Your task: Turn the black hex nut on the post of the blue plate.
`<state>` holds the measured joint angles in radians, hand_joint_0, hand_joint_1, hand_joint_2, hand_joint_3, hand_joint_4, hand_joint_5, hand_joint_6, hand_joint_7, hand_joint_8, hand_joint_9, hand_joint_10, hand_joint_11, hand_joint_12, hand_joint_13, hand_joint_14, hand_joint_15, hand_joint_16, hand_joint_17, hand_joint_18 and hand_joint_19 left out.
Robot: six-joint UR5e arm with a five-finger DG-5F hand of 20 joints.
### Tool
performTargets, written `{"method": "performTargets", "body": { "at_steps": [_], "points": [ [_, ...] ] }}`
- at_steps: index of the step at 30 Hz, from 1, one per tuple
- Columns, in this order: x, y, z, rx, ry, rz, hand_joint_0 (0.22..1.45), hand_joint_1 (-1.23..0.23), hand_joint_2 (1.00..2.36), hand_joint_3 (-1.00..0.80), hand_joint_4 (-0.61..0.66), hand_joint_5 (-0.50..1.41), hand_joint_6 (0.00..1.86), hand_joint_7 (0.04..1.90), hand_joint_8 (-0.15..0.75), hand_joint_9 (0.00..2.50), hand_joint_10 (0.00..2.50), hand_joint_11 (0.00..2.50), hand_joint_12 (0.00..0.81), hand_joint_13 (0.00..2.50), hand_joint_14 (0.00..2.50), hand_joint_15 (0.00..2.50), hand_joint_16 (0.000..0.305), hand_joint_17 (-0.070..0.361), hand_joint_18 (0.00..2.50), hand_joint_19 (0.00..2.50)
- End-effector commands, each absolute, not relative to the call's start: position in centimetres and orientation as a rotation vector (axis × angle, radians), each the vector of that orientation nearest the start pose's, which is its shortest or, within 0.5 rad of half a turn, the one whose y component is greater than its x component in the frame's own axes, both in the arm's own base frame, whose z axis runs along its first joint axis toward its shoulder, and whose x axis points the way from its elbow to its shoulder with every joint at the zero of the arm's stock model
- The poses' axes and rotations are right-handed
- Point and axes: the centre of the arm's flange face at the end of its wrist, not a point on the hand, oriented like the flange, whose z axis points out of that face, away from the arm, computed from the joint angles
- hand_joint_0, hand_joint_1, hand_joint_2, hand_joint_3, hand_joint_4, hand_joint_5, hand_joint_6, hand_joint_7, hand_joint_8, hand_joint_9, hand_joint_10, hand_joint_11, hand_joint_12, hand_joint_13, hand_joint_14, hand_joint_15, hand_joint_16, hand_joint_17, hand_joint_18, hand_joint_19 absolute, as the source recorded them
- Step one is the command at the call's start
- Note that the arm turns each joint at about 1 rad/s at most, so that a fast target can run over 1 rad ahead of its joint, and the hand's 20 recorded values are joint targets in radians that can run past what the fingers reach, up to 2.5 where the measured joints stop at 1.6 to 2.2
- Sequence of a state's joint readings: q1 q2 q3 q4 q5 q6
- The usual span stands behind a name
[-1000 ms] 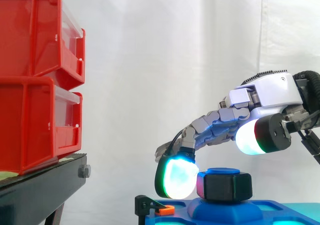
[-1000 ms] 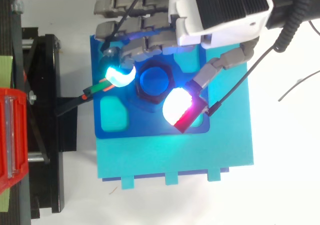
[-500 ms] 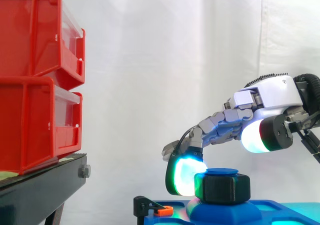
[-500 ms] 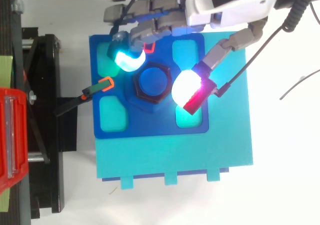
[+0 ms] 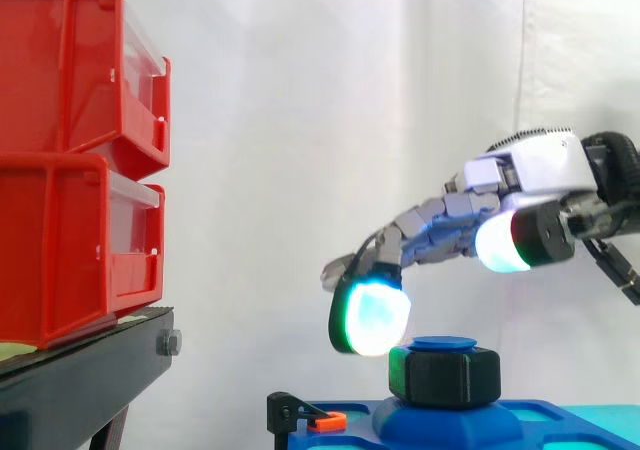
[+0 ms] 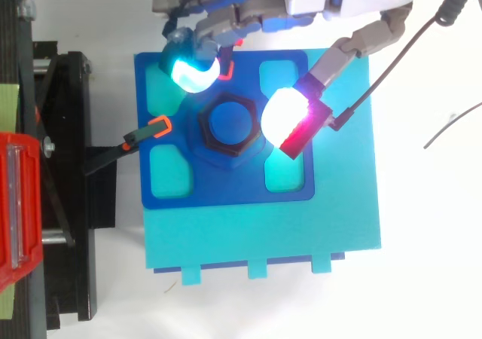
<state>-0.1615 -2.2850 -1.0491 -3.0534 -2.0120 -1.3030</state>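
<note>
My hand [image 5: 535, 165] hovers with fingers [image 5: 370, 315] spread and holding nothing, just above the black nut [image 5: 444, 375] seated on the post [image 6: 232, 119] of the blue plate [image 6: 226, 192]; closing off-centre, I judge, they could slip off its flats.

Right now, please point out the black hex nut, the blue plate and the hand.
black hex nut [image 5: 444, 377]: side view, its front face.
blue plate [image 6: 226, 192]: top view, bare strip below the nut.
hand [image 5: 535, 168]: side view, its white body.
</note>
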Motion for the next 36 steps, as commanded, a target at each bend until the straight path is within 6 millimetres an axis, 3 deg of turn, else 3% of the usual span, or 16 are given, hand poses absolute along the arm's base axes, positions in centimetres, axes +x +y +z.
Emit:
{"method": "performTargets", "body": {
  "at_steps": [1, 9, 20, 36],
  "points": [
    [72.3, -20.6, 31.7, 0.022, 1.683, 0.452, 0.48, -0.31, 1.0, -0.5, 0.15, -0.2, 0.5, 0.81, 0.204, 0.26, 0.0, 0.04, 0.321, 0.04, 0.0, 0.05, 0.052, 0.117, 0.0, 0.26],
    [73.4, -19.5, 32.5, 0.008, 1.618, 0.457, 0.48, -0.31, 1.0, -0.5, 0.15, -0.2, 0.5, 0.81, 0.205, 0.26, 0.0, 0.03, 0.32, 0.04, 0.0, 0.05, 0.052, 0.117, 0.0, 0.26],
    [74.0, -16.6, 29.2, 0.059, 1.609, 0.455, 0.48, -0.31, 1.0, -0.5, 0.15, -0.21, 0.5, 0.81, 0.204, 0.27, 0.0, 0.04, 0.321, 0.04, 0.0, 0.06, 0.052, 0.117, 0.0, 0.26],
    [73.7, -14.8, 28.5, 0.052, 1.668, 0.49, 0.48, -0.31, 1.0, -0.5, 0.15, -0.2, 0.5, 0.81, 0.203, 0.26, 0.0, 0.04, 0.32, 0.04, 0.0, 0.05, 0.052, 0.116, 0.0, 0.26]
  ]
}}
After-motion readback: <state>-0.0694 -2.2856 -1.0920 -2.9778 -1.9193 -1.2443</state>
